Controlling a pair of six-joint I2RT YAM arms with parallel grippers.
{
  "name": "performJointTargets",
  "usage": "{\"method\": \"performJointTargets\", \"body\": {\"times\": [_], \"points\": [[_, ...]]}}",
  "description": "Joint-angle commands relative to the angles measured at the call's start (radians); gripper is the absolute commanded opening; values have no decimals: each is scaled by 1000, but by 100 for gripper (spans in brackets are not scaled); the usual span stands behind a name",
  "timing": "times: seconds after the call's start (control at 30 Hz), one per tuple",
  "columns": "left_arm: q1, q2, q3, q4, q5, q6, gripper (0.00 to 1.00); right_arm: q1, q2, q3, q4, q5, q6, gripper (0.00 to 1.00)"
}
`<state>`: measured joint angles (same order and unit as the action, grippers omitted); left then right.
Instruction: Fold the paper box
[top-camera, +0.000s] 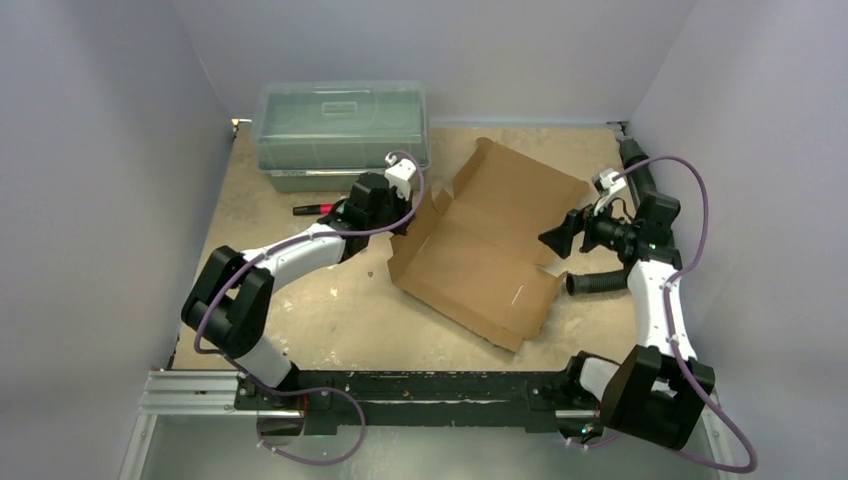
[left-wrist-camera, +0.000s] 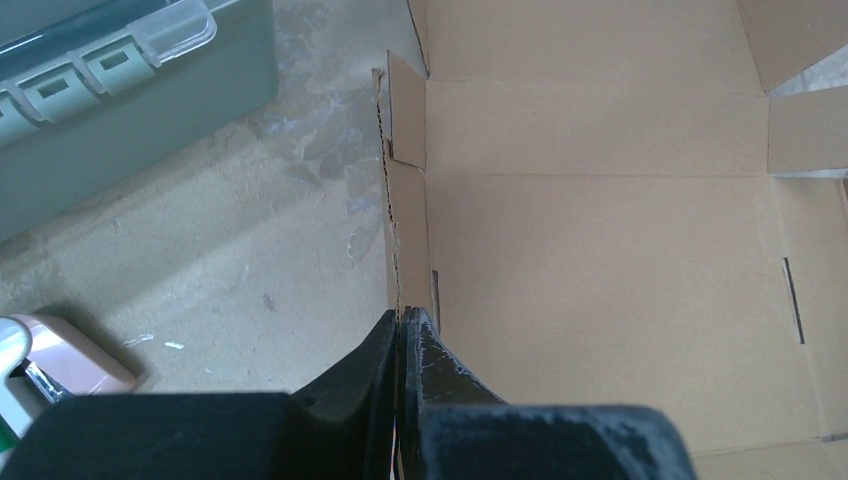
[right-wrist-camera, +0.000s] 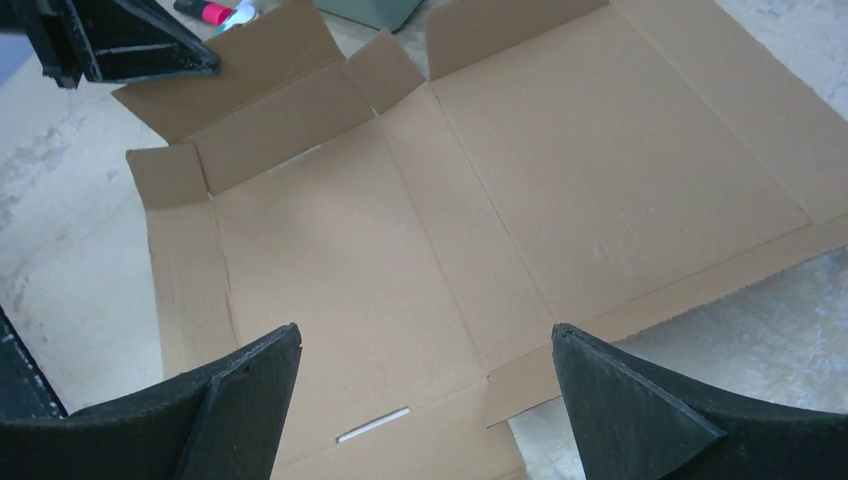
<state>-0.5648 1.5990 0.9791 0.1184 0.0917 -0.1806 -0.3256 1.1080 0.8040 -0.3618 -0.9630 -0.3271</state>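
The paper box (top-camera: 480, 240) lies mostly flat in the middle of the table as a brown cardboard sheet, its left side flap standing up. My left gripper (top-camera: 405, 226) is shut on that flap. In the left wrist view the gripper (left-wrist-camera: 400, 316) pinches the flap's thin edge (left-wrist-camera: 405, 240), and the box floor (left-wrist-camera: 600, 250) stretches to the right. My right gripper (top-camera: 553, 238) hovers over the sheet's right edge, open and holding nothing. The right wrist view shows this gripper (right-wrist-camera: 422, 340) spread wide above the paper box (right-wrist-camera: 400, 230), with the left gripper (right-wrist-camera: 120, 40) at the top left.
A clear greenish lidded bin (top-camera: 340, 135) stands at the back left, close to the left arm. A red marker (top-camera: 312, 208) lies on the table in front of it. Grey walls close in on the left, back and right.
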Motion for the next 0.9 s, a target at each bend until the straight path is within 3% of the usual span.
{"method": "performJointTargets", "body": {"times": [0.0,0.07,0.27,0.47,0.63,0.87], "points": [[6,15,53,56,17,1,0,-28,8,-7,72,-49,81,99],[7,18,57,41,14,9,0,-32,5,-13,81,-53,89,99],[78,-57,60,-37,75,-42,31,-34,5,-21,90,-64,91,99],[189,-278,-80,-42,87,-185,56,-35,-3,-19,79,-79,65,99],[195,-488,-198,-133,-84,-304,94,-36,-9,-16,68,-79,42,99],[197,-711,-364,-164,23,-474,97,-35,-17,-18,55,-113,13,99]]}}
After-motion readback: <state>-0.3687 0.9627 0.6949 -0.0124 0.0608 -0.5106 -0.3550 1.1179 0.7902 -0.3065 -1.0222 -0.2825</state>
